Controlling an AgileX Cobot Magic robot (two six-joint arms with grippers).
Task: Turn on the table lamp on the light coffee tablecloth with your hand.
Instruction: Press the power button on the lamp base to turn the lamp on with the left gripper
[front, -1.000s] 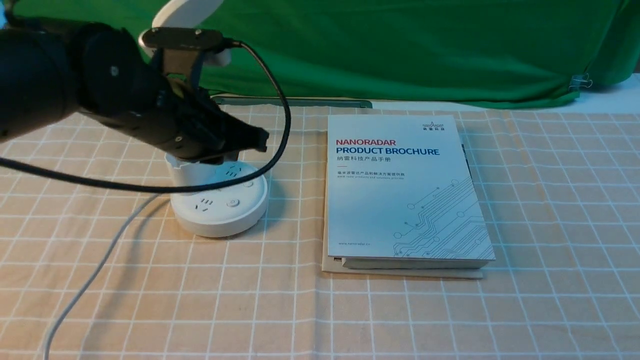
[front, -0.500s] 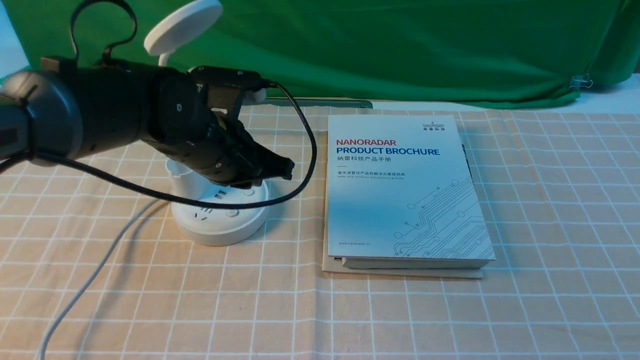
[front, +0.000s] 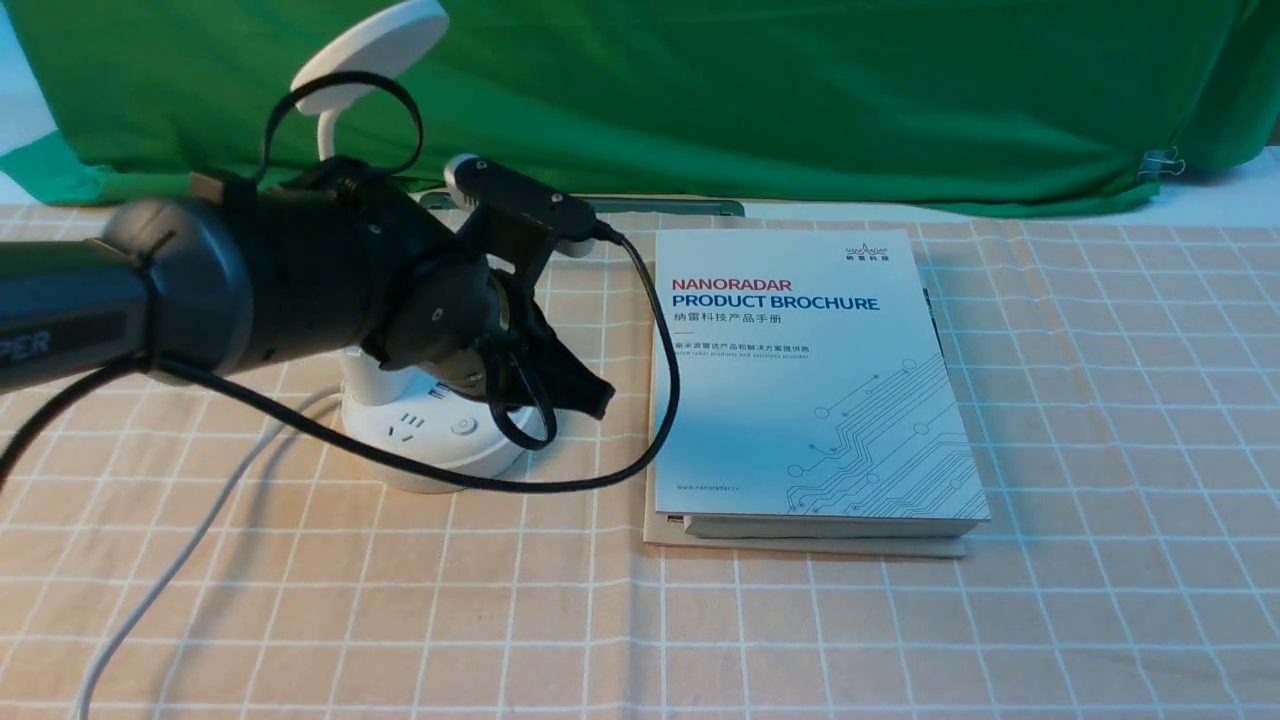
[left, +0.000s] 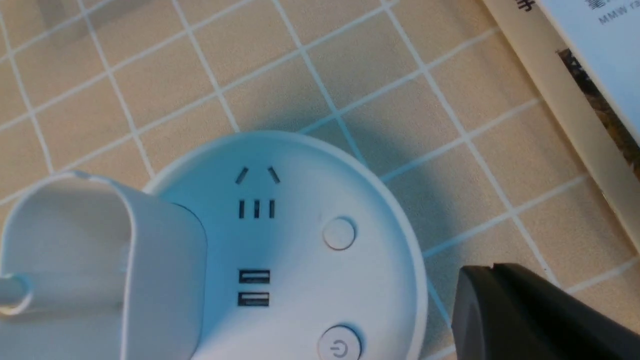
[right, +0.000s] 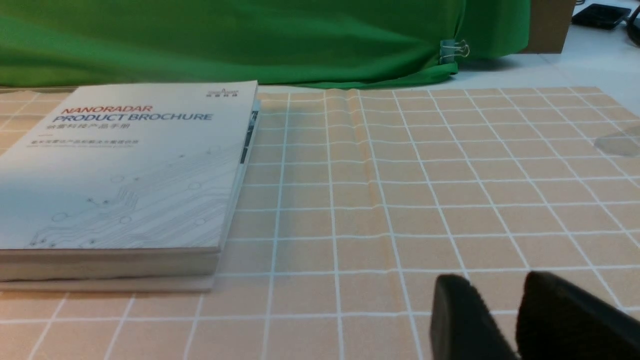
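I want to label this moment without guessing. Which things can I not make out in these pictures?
- Front view: the left gripper covers part of the table lamp base, so contact is unclear.
- Left wrist view: the bottom edge cuts the power button and the gripper.
- Right wrist view: the edge cuts the right gripper; open or shut is unclear.
- Brochure small print: too small.

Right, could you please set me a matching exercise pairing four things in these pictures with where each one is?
Things:
1. table lamp
2. brochure
3. left claw
4. green cloth

Places:
A. hanging along the back
B. lying flat, to the right of the lamp
C. standing on the light coffee tablecloth, left side
D. poised low beside the lamp's round base

Pairs: 1-C, 2-B, 3-D, 4-A.
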